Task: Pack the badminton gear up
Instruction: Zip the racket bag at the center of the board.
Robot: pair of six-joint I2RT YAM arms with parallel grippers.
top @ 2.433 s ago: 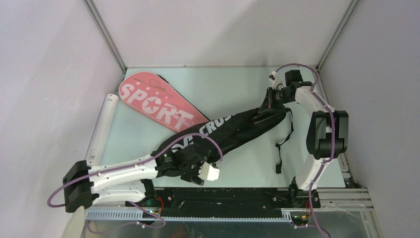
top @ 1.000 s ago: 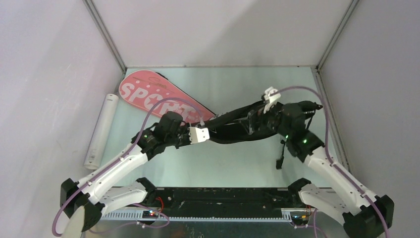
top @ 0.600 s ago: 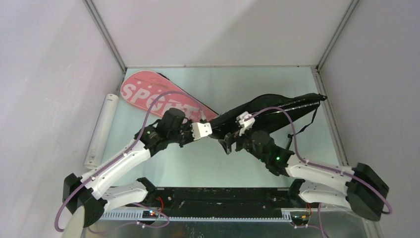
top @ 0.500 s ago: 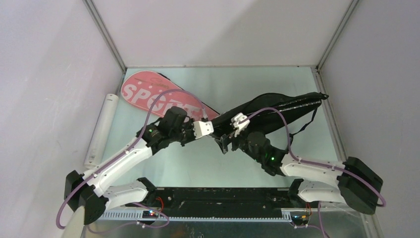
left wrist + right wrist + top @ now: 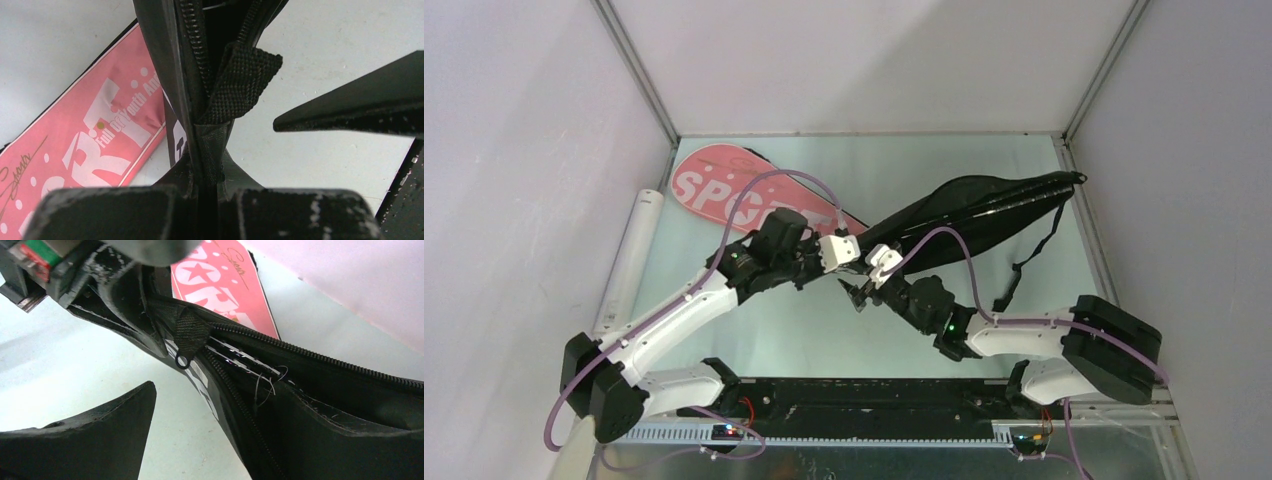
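Observation:
The black bag point(image 5: 984, 205) lies slantwise across the table, its near end raised. My left gripper point(image 5: 849, 256) is shut on the fabric tab point(image 5: 240, 82) at that end, which runs down between its jaws point(image 5: 207, 187). My right gripper point(image 5: 861, 291) hangs open just below it, one finger point(image 5: 85, 440) over bare table and the bag's part-open zip edge point(image 5: 235, 390) inside the gap. The zip's pull ring point(image 5: 182, 361) dangles free. The pink "SPORT" bag point(image 5: 724, 185) lies flat behind. The white tube point(image 5: 624, 265) rests along the left edge. Rackets and shuttlecocks are out of view.
The black bag's strap point(image 5: 1024, 265) trails over the table on the right. Metal frame posts and pale walls close the back and sides. Both arms' purple cables point(image 5: 764, 190) loop above the bags.
My right arm left the bag's far end and swung in beside the left gripper. The left gripper rose and moved back, and is now shut on the bag's near end; the bag keeps much the same slant.

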